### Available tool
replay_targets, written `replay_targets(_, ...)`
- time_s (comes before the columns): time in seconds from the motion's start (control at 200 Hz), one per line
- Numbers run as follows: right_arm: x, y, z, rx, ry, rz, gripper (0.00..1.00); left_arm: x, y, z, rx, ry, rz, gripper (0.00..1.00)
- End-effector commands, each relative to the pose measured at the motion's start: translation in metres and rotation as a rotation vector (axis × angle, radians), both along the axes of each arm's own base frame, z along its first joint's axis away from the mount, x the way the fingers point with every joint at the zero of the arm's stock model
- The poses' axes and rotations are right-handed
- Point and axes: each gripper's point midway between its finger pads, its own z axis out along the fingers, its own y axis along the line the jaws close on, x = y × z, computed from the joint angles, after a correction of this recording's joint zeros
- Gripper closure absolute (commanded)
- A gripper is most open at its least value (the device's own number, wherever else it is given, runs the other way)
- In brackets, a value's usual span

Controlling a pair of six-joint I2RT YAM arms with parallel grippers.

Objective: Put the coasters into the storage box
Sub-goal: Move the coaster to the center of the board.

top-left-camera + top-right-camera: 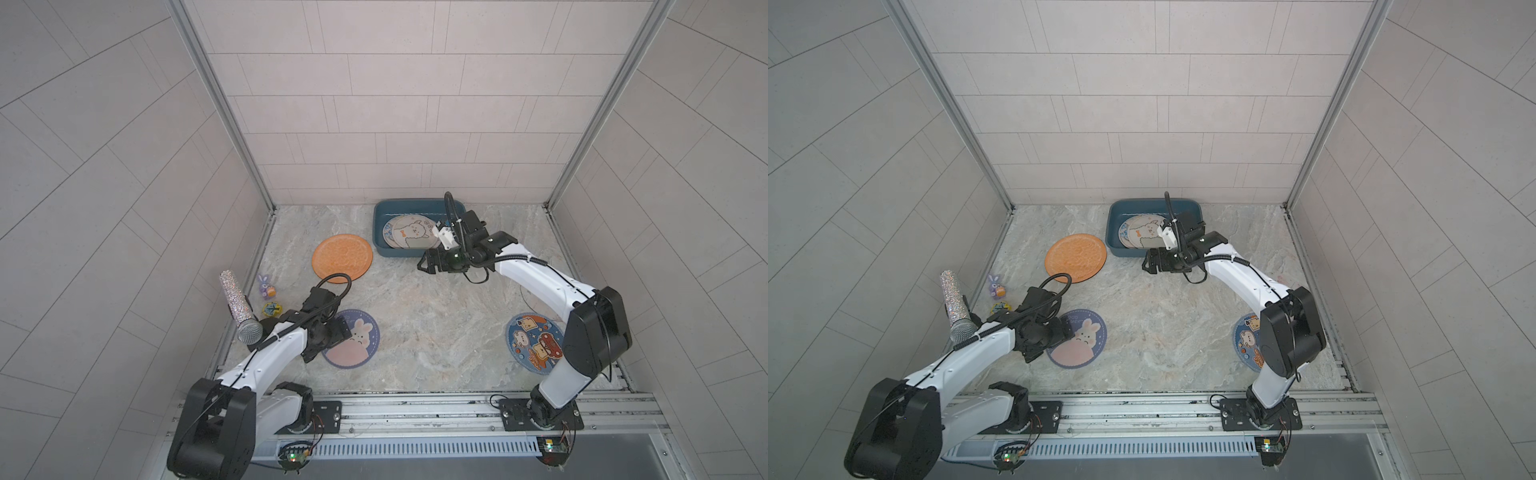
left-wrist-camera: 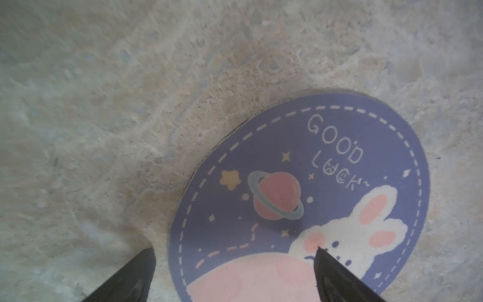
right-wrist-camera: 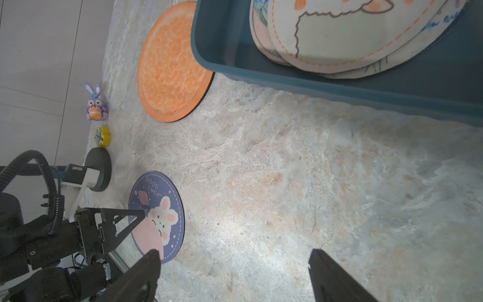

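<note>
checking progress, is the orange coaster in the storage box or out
Out. The orange coaster lies flat on the table beside the storage box, outside its wall.

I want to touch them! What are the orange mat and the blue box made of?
The orange coaster looks like soft, fuzzy fabric on a dark backing, maybe rubber: pebbly matte top, black edge. The storage box looks like hard plastic: smooth, faintly shiny teal walls, rounded corner.
</note>
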Motion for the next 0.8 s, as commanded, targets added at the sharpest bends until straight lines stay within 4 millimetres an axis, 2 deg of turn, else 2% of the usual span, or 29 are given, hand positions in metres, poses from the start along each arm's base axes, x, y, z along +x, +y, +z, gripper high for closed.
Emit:
replay_targets(0.0,-0.01,0.004,0.004,0.009,-0.02,0.026,0.08,-0.005,-0.003,-0.008,-0.006,0.029,0.001,0.0)
replay_targets(0.44,-0.046,0.024,-0.031,0.001,0.049,0.082,0.08,0.009,-0.031,-0.009,-0.068,0.0,-0.054,0.0)
replay_targets(0.796,-0.067,0.042,-0.059,-0.03,0.108,0.137,0.08,0.022,-0.058,-0.008,-0.1,-0.013,-0.124,0.0)
